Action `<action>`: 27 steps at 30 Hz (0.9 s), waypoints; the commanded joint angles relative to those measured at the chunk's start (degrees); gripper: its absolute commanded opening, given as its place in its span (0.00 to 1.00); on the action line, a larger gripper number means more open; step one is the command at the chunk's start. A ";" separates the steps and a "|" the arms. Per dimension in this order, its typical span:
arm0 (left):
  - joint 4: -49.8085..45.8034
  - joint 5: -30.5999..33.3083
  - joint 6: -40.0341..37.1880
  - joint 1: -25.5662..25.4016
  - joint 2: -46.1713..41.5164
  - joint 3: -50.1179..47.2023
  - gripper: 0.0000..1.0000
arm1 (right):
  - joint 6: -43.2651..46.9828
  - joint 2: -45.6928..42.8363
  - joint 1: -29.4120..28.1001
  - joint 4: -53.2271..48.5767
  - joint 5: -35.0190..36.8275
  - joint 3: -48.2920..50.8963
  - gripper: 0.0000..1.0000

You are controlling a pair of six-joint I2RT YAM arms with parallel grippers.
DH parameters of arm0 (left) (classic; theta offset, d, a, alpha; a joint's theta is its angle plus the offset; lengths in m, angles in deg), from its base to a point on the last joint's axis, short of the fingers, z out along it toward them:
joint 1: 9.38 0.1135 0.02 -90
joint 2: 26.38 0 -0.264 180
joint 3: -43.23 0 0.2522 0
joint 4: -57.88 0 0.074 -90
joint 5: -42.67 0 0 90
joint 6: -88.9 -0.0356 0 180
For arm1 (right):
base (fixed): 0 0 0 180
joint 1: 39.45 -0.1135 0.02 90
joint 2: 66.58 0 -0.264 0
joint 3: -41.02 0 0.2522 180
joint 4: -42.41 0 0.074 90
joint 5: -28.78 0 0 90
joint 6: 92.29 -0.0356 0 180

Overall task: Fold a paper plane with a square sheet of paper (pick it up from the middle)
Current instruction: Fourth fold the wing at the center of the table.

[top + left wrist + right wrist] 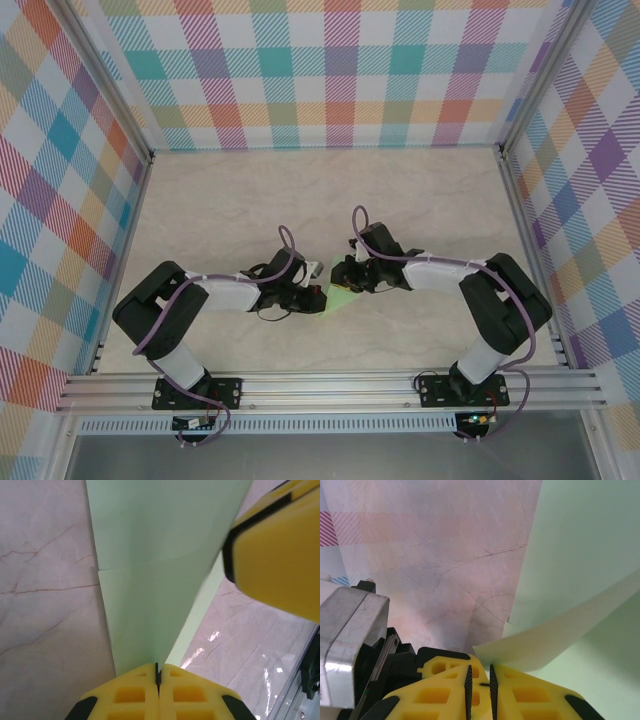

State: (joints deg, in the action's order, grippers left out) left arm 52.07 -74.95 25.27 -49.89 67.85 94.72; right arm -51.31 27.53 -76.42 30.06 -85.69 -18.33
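My left gripper is clenched: the two yellow fingers meet with no gap, and the sheet of paper runs straight out from between them, so that claw is grasping the paper by a narrow end. From there the pale-green sheet widens away from the fingers. A straight layer edge crosses it partway up, and a second layer shows along its right side.

One yellow finger of my right claw sits just beside the sheet's right edge in the left wrist view.

My right gripper is not pressed shut. A thin slit shows between its dark ribbed pads. The corner of a curled flap of the sheet arrives right at those fingertips, and I cannot tell whether it is caught or only resting there. Beyond the flap, the flat green paper covers the right side of that view. A silver block on a black mount stands close on the left.

From above, the two arms reach in toward each other and their claws meet near the middle of the table's width, nearer the near edge than the far one. A green sliver of the sheet shows between them. A metal rail carries the arm bases along the near edge, and plaid walls close the other three sides.
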 commanded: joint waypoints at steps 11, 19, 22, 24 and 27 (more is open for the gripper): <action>-2.71 -0.52 -1.58 0.88 -1.68 -0.69 0.22 | -0.64 2.30 -0.30 -1.07 2.67 -2.01 0.19; -4.56 -0.30 -3.61 0.63 -2.52 -0.38 0.27 | -0.91 2.73 -0.29 -1.21 2.76 -2.66 0.19; -5.54 0.95 -4.47 0.24 -3.25 -0.30 0.32 | -0.91 2.93 -0.29 -1.25 2.58 -2.96 0.19; -6.20 1.81 -5.10 -0.17 -3.53 -0.07 0.35 | -0.91 2.89 -0.30 -1.18 2.63 -2.95 0.19; -7.24 2.94 -5.81 -0.73 -3.51 0.51 0.35 | -0.99 2.79 -0.29 -1.20 2.67 -2.93 0.19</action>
State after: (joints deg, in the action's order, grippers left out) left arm 48.27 -73.86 21.51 -50.07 65.63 94.72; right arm -51.55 29.41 -76.42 29.21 -83.33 -19.79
